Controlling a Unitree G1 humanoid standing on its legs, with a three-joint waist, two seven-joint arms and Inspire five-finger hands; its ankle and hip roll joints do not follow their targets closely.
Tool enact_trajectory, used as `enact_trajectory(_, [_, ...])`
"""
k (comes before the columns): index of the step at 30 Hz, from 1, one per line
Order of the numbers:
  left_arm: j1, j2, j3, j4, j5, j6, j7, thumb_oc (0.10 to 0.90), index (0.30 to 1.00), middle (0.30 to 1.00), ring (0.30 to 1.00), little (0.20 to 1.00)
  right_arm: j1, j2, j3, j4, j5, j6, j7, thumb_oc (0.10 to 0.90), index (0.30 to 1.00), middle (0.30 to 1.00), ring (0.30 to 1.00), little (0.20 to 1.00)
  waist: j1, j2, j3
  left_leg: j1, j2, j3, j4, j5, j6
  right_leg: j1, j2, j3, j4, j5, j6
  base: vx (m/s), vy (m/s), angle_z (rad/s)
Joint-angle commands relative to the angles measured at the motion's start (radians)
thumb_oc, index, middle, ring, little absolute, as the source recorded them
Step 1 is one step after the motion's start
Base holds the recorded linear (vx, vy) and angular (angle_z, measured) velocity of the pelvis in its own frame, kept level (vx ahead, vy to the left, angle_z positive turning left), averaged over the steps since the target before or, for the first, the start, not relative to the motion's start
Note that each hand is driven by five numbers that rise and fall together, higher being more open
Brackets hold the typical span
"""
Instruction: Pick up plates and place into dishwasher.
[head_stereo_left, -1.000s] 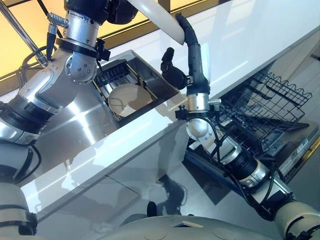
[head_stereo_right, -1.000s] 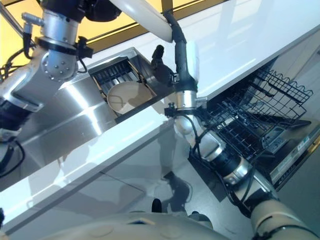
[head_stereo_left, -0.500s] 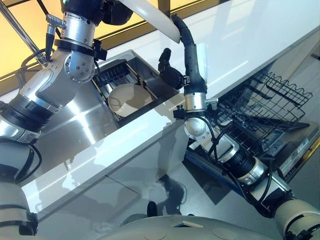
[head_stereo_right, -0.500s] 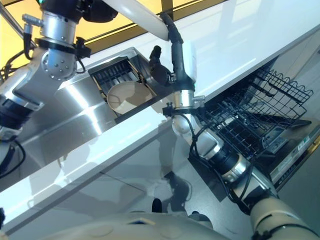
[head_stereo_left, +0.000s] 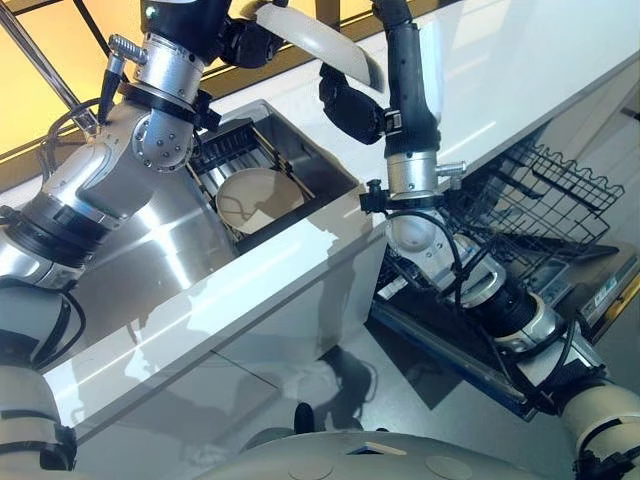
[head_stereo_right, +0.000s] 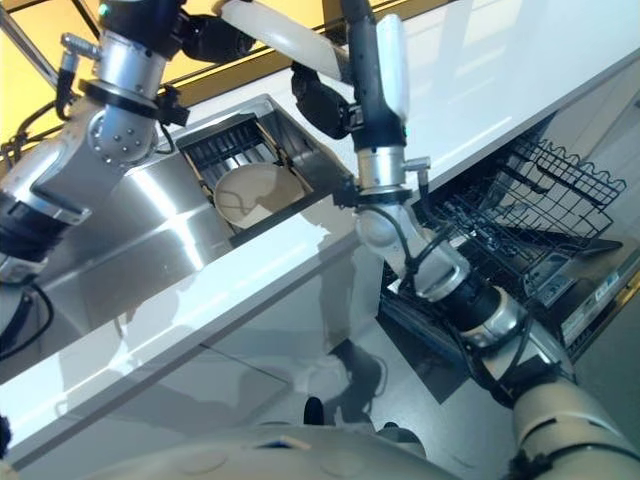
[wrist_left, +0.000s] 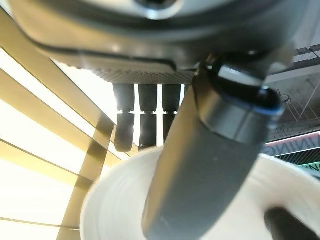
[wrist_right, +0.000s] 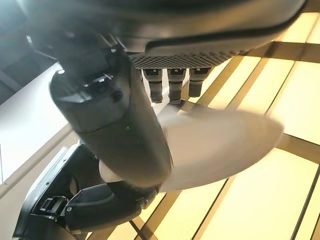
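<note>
I have a white plate (head_stereo_left: 318, 40) up in the air above the white counter (head_stereo_left: 520, 70), toward twelve o'clock of my head views, and only my left hand holds it. My left hand (head_stereo_left: 252, 42) meets the plate's rim at its nine o'clock end; in the left wrist view my thumb (wrist_left: 200, 165) lies across the plate's near face while my fingers (wrist_left: 145, 115) reach past its far edge, so the rim sits pinched between them. My right hand (head_stereo_left: 348, 103) comes up from below at about five o'clock of the plate. In the right wrist view my thumb (wrist_right: 120, 125) crosses the plate's near surface and my fingers (wrist_right: 172, 82) show beyond its edge, the plate passing between thumb and fingers, but that hand is still open around it. The plate is tilted, its long edge running from upper left down to the right.

Below the plate, at about seven o'clock from it, the steel sink (head_stereo_left: 330, 165) is set into the counter, with a dark rack (head_stereo_left: 225, 150) inside and a tan bowl (head_stereo_left: 258, 197) lying in it, well apart from either hand. At four o'clock of the scene the dishwasher (head_stereo_left: 590, 300) stands open with its black wire rack (head_stereo_left: 540, 200) pulled out under the counter edge, beside my right forearm.
</note>
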Motion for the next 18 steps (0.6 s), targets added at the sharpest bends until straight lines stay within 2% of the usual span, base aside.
enact_trajectory(1, [-0.003,-0.006,0.111,0.042,0.042,-0.029,-0.010,0.100,0.300,0.300,0.300,0.200,-0.125,-0.009,-0.078,-0.100,0.074,-0.084,0.126,0.800,0.900,0.900,0.900,0.900,0.021,-0.036,-0.097,0.047,-0.050,-0.023,0.001,-0.090,0.010,-0.072,0.050,0.005,0.018,0.103,0.003,0.00,0.000,0.00])
enact_trajectory(4, [0.010,-0.010,0.107,0.046,0.052,-0.038,-0.024,0.100,0.300,0.300,0.300,0.200,-0.123,-0.040,-0.084,-0.095,0.118,-0.067,0.234,0.800,0.900,0.900,0.900,0.900,0.017,-0.042,-0.100,0.047,-0.049,-0.018,0.001,-0.088,0.009,-0.070,0.049,-0.002,0.014,0.106,0.003,0.00,0.000,0.00])
enact_trajectory(6, [0.015,-0.009,0.111,0.041,0.053,-0.041,-0.031,0.100,0.300,0.300,0.300,0.200,-0.120,-0.058,-0.090,-0.083,0.140,-0.054,0.292,0.638,0.761,0.761,0.761,0.738,0.015,-0.045,-0.103,0.047,-0.048,-0.015,0.001,-0.087,0.009,-0.070,0.048,-0.003,0.013,0.108,0.003,0.00,0.000,0.00])
enact_trajectory(7, [0.015,-0.008,0.113,0.039,0.053,-0.042,-0.034,0.100,0.300,0.300,0.300,0.200,-0.119,-0.068,-0.091,-0.077,0.151,-0.050,0.310,0.149,0.342,0.342,0.342,0.249,0.014,-0.047,-0.104,0.048,-0.047,-0.014,0.001,-0.086,0.008,-0.070,0.048,-0.004,0.013,0.108,0.003,0.00,0.000,0.00])
enact_trajectory(8, [0.017,-0.007,0.117,0.037,0.051,-0.044,-0.037,0.100,0.300,0.300,0.300,0.200,-0.114,-0.081,-0.096,-0.071,0.154,-0.047,0.327,0.100,0.300,0.300,0.300,0.200,0.013,-0.049,-0.104,0.048,-0.046,-0.013,0.001,-0.086,0.008,-0.070,0.049,-0.004,0.013,0.109,0.003,0.00,0.000,0.00])
enact_trajectory(11, [0.027,-0.003,0.129,0.021,0.056,-0.042,-0.034,0.100,0.300,0.300,0.300,0.200,-0.092,-0.111,-0.119,-0.054,0.151,-0.033,0.357,0.100,0.300,0.300,0.300,0.200,0.007,-0.052,-0.105,0.047,-0.044,-0.012,0.001,-0.085,0.010,-0.069,0.051,-0.003,0.015,0.107,0.001,0.00,0.000,0.00])
enact_trajectory(18, [0.064,-0.005,0.176,-0.012,0.082,-0.040,-0.031,0.100,0.300,0.300,0.300,0.200,-0.031,-0.114,-0.170,-0.057,0.047,-0.016,0.361,0.100,0.300,0.300,0.300,0.200,0.002,-0.050,-0.096,0.050,-0.046,-0.017,0.001,-0.089,0.012,-0.067,0.053,-0.004,0.019,0.104,-0.001,0.00,0.000,0.00])
